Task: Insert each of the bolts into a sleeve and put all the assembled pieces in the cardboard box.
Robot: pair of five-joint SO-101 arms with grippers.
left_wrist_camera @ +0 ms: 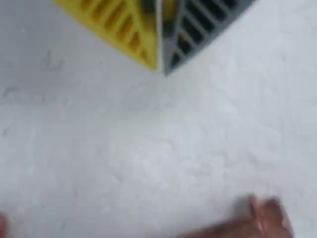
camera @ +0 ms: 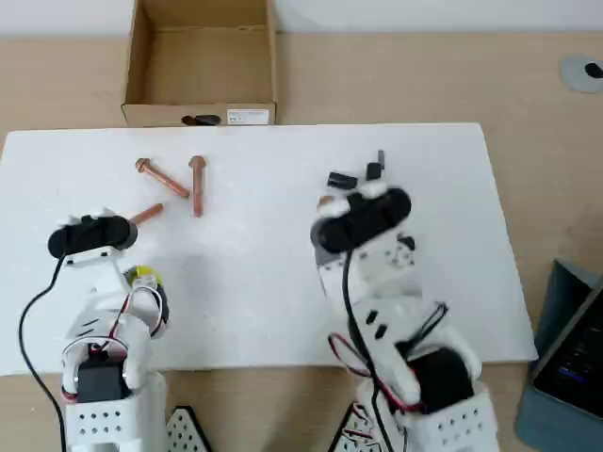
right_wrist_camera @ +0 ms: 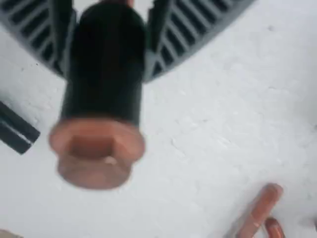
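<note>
Right claw [right_wrist_camera: 106, 44] grips the sleeve [right_wrist_camera: 104, 74], bolt [right_wrist_camera: 96, 151] seated inside, presumably to carry it to the upper-left cardboard box [camera: 151, 113]; left claw [left_wrist_camera: 159, 62] hangs clenched, empty.

Office or lab desk setup, wood-tone desktop [camera: 396, 80], round cable grommet [camera: 583, 72], white work mat [camera: 254, 282], dark screen device [camera: 577, 363] at edge

Overall light: bright and even, falling from overhead
White mat [camera: 264, 282]: brightest surface, close to washed out in the high view
Shadows: soft and short, tight under the arms and the bolts [camera: 197, 188]
Cardboard box [camera: 200, 66]: inside dimmer than the mat
Wrist views: mat evenly lit, black sleeve [right_wrist_camera: 104, 64] dark against it
</note>
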